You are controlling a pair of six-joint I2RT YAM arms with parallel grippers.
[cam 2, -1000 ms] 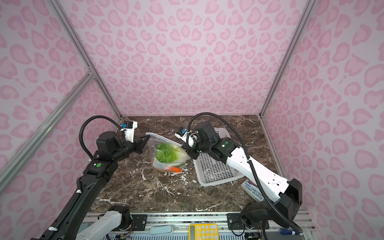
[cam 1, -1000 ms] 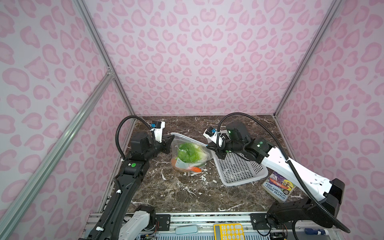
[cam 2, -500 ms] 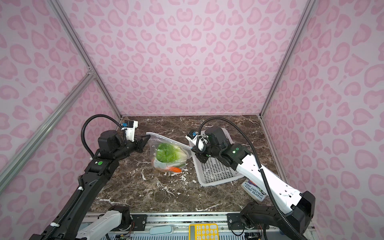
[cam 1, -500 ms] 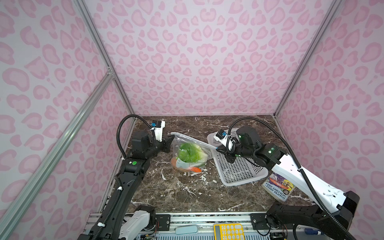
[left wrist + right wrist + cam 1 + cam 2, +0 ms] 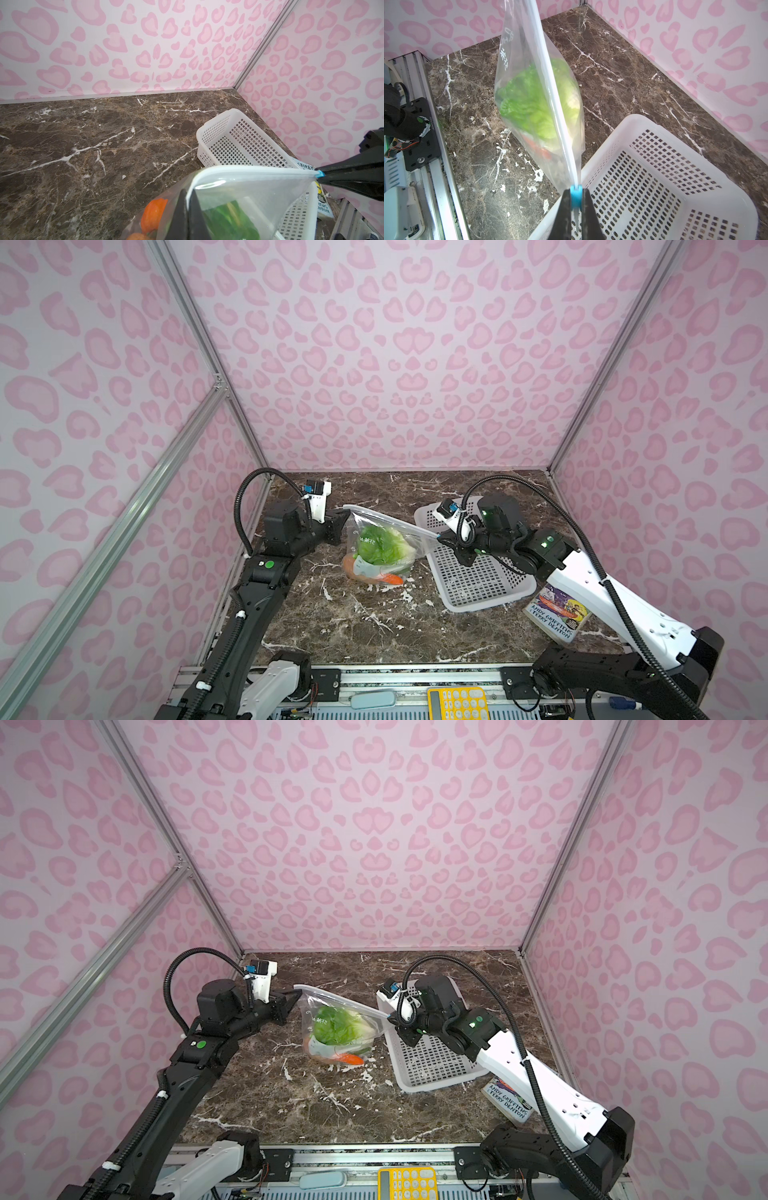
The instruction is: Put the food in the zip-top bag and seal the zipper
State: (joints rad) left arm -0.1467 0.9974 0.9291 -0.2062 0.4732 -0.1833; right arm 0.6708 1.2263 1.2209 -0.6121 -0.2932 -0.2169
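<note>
The right gripper (image 5: 575,193) is clamped on the blue tab (image 5: 575,201) at the right end of the zipper (image 5: 552,93), its two dark fingers pressed against the tab's sides. In both top views it hangs above the left part of the white basket (image 5: 465,608), off the surface (image 5: 353,626).

The left gripper (image 5: 188,199) is closed on the opposite, left corner of the bag's (image 5: 397,531) top edge, with clear plastic pinched between its fingers. Between the two grippers the zipper is pulled taut, running from far left to near right. In the right wrist view it reads as one thin line with its two lips together.

The bag hangs below this line at the middle of the surface. Its lower end is down at the surface, though I cannot tell whether it rests there. Inside, the green-white cabbage (image 5: 380,545) fills the upper part, and the orange carrot (image 5: 391,579) lies at the bottom. Other small pieces beneath the cabbage are too crowded to tell apart.

The basket lies just right of the bag. A book (image 5: 557,614) lies beside the basket's near-right corner, partly under the right arm.
</note>
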